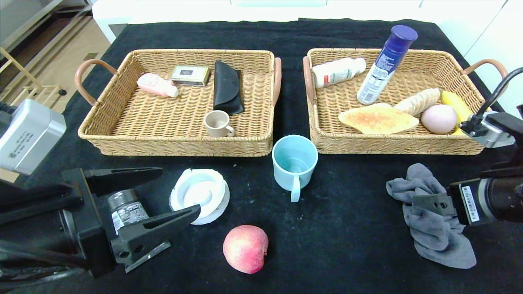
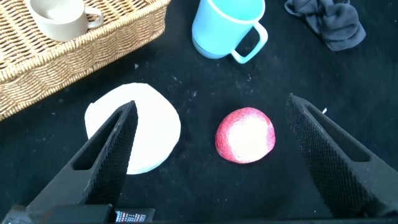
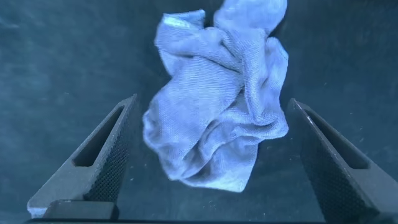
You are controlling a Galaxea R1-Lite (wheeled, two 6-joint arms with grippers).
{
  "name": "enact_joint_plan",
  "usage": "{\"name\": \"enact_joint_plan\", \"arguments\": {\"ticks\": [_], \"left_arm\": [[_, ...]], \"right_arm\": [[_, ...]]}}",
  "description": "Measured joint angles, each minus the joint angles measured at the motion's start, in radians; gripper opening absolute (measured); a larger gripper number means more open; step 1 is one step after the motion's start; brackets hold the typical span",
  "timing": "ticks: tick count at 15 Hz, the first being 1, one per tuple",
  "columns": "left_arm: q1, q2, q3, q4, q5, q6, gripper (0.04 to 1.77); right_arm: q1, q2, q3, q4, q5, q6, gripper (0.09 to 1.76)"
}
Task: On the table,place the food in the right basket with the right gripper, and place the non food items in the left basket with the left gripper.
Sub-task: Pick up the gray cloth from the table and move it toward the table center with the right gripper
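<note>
On table [image 1: 347, 228]: round peach [image 1: 245, 248], no long axis.

Black left hand [image 1: 163, 192], pointed fingers, grey-white box, barcode-labelled right hand [image 3: 211, 162]

The scene is lit brightly and evenly from above, and only short, soft shadows are cast. The white surfaces behind the table [image 1: 367, 245] are washed out by glare.

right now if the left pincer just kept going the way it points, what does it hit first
Probably the white lid. The left pincer, open, points across the table toward the middle, with the lid just past its fingertips. The peach sits nearer the robot, seemingly off that line, though depth is hard to judge.
</note>
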Motion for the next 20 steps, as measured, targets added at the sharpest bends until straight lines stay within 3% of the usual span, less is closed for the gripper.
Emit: {"name": "enact_joint_plan", "arguments": {"ticks": [7,12,16,20], "left_arm": [[-0.001,-0.001,0.001,0.0,0.0,0.009,1.72],[-0.001,-0.003,0.001,0.0,0.0,0.01,1.72],[-0.001,-0.002,0.001,0.001,0.0,0.012,1.72],[-0.001,-0.002,-0.007,0.002,0.0,0.012,1.72]], "right_arm": [[-0.036,0.073,0.124,-0.168,0.01,0.003,1.7],[-0.048,0.114,0.148,-0.184,0.015,0.005,1.7],[-0.048,0.124,0.152,-0.185,0.014,0.005,1.12],[-0.048,0.132,0.153,-0.187,0.013,0.005,0.68]]}}
